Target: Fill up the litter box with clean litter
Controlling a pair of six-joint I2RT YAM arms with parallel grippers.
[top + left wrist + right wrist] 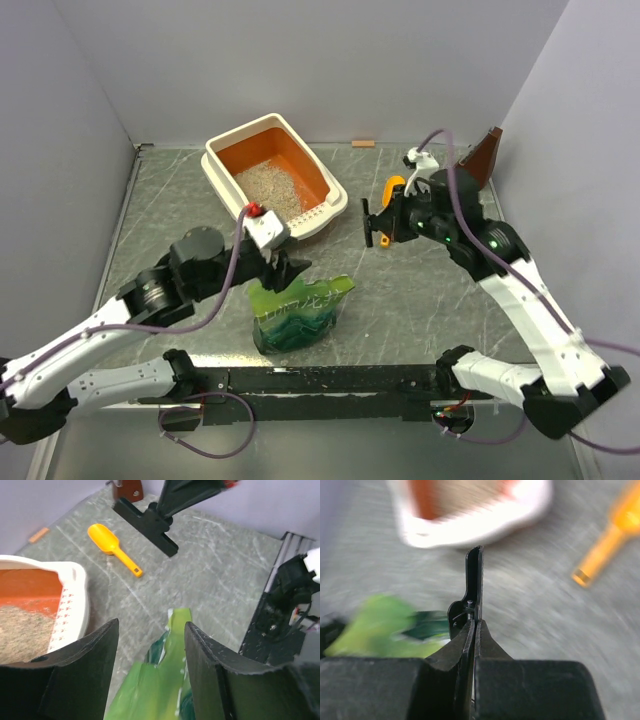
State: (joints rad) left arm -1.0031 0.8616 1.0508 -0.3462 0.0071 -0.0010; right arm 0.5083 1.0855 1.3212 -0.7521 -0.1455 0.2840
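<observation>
The litter box (pixel 220 178) lies at the back centre, cream rim and orange walls, with clean litter (pixel 272 185) heaped in it. It also shows in the left wrist view (pixel 75 595) with the litter (pixel 22 630), and blurred in the right wrist view (pixel 470 525). A crinkled green bag (pixel 300 315) stands in front of it. My left gripper (pixel 285 268) is open, with its fingers in the air above the bag. My right gripper (pixel 385 225) is shut on a black clip (pixel 475 580), held above the table right of the box.
A yellow-orange scoop (pixel 392 190) lies on the table behind the right gripper; it also shows in the left wrist view (pixel 112 547). A brown object (pixel 487 155) stands at the back right by the wall. Grey walls close in the table.
</observation>
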